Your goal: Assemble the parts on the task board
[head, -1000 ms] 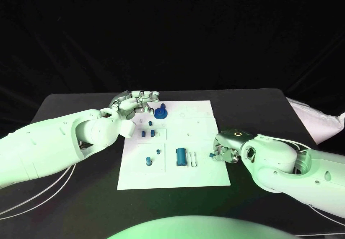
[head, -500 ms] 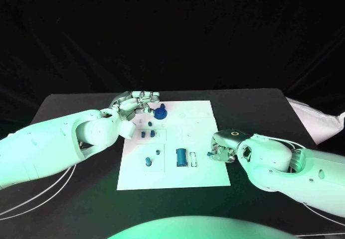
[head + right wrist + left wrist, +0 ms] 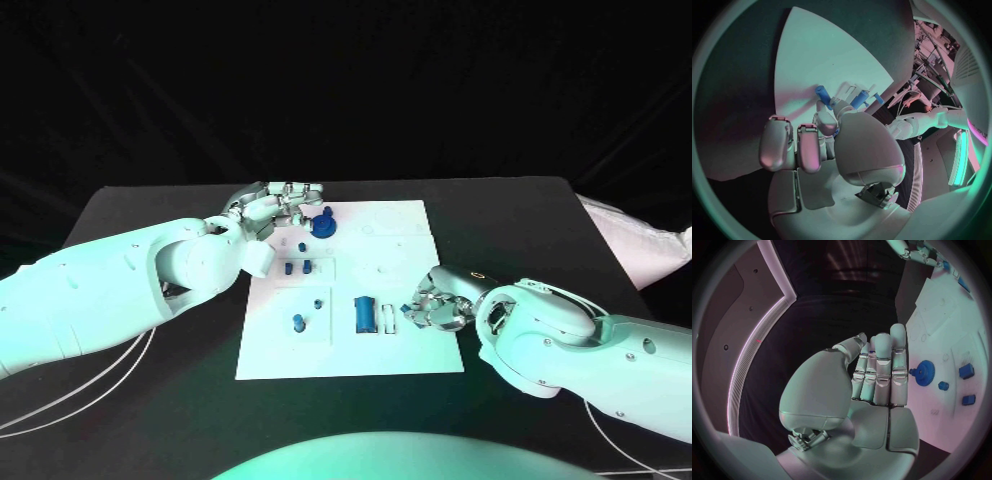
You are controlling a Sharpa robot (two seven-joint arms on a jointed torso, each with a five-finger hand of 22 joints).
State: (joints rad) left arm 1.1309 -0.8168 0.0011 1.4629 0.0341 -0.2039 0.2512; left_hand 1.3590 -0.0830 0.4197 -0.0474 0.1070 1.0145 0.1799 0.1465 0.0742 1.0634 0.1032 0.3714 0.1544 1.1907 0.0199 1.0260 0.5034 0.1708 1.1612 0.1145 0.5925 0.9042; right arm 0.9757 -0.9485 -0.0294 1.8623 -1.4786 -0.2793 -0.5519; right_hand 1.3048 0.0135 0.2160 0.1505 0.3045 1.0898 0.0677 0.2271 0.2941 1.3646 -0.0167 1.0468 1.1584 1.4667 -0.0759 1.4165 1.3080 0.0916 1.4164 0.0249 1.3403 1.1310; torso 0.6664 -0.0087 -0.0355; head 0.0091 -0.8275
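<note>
Head view: my right hand (image 3: 438, 308), fingers curled around a small blue part (image 3: 835, 133), sits at the board (image 3: 411, 355)'s right edge; the blue cylinder (image 3: 365, 314) lies just leftward, lengthwise. Left hand (image 3: 274, 205) spread beside the gear (image 3: 323, 226).

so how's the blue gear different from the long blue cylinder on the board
The blue gear is round and toothed, with a knob at its hub; the long blue cylinder is a smooth, straight bar. The gear sits at the task board's far end beside the left robot hand; the cylinder lies flat at the near end, close to the right robot hand. Both are the same blue, and neither hand plainly grips either.
</note>
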